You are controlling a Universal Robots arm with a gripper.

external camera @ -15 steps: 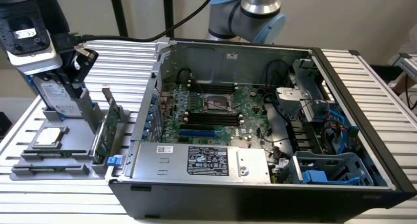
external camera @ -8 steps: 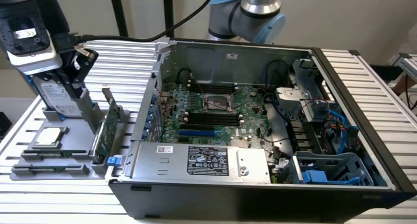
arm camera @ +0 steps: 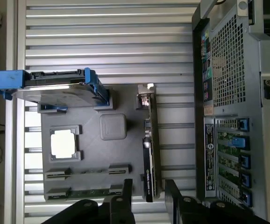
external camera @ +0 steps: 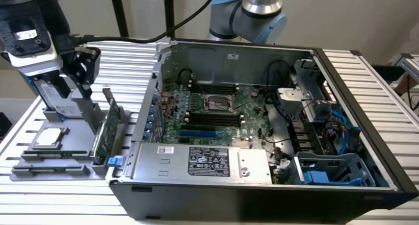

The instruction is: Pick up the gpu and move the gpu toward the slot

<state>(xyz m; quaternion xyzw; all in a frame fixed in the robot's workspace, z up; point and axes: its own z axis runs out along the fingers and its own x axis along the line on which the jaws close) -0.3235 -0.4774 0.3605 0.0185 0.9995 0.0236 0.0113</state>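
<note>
The gpu (external camera: 107,133) stands on its edge in a grey holder tray (external camera: 72,159) at the exterior view's left, green board facing out, beside the open computer case. In the wrist view the gpu (arm camera: 149,144) appears as a thin strip with its silver bracket at one end. My gripper (external camera: 84,78) hangs above and behind the tray, apart from the card. Its two black fingers (arm camera: 121,205) stand apart around the line of the card's near end, open with nothing between them. The slot (external camera: 196,135), a bright-blue strip, lies on the motherboard inside the case.
A silver hard drive with blue rails (arm camera: 55,88) stands at the tray's back. A square CPU chip (arm camera: 62,142) lies on the tray. The open case (external camera: 262,137) holds black memory slots, cables and a power supply (external camera: 203,161). The case's rear panel (arm camera: 238,93) is close beside the tray.
</note>
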